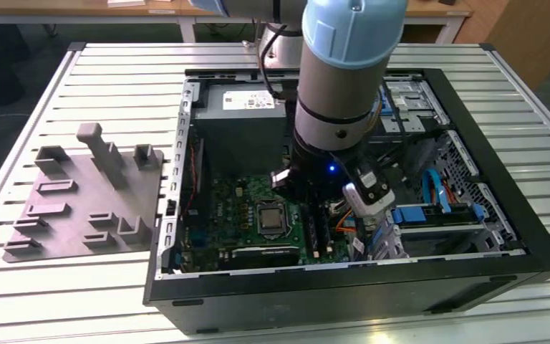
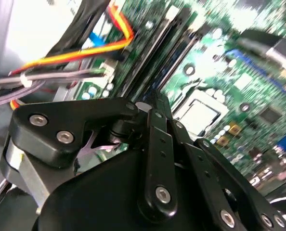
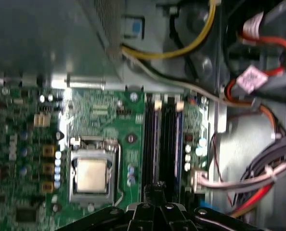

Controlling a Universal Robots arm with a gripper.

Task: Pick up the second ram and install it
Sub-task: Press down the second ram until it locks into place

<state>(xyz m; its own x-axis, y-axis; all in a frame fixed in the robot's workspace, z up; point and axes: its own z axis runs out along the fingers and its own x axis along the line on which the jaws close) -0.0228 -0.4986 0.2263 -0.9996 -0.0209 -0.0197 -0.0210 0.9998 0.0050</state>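
In the exterior view my gripper (image 1: 302, 204) reaches down inside the open computer case (image 1: 351, 287), over the memory slots beside the processor socket (image 1: 271, 217). In both wrist views the black fingers are drawn together at the gripper (image 3: 155, 190) (image 2: 155, 103) tip. Directly under that tip runs a thin dark stick seen edge-on, the second ram (image 3: 152, 144), standing along a slot with a white clip at its far end. The fingers do not pinch it; whether they rest on its top edge I cannot tell. The other dark memory stick (image 3: 178, 144) stands in a parallel slot beside it.
A grey slotted holder block (image 1: 84, 201) lies on the slatted table at the exterior view's left. Bundled orange, red and grey cables (image 3: 258, 178) crowd the side of the slots away from the socket. The power supply and drive bays fill the far part of the case.
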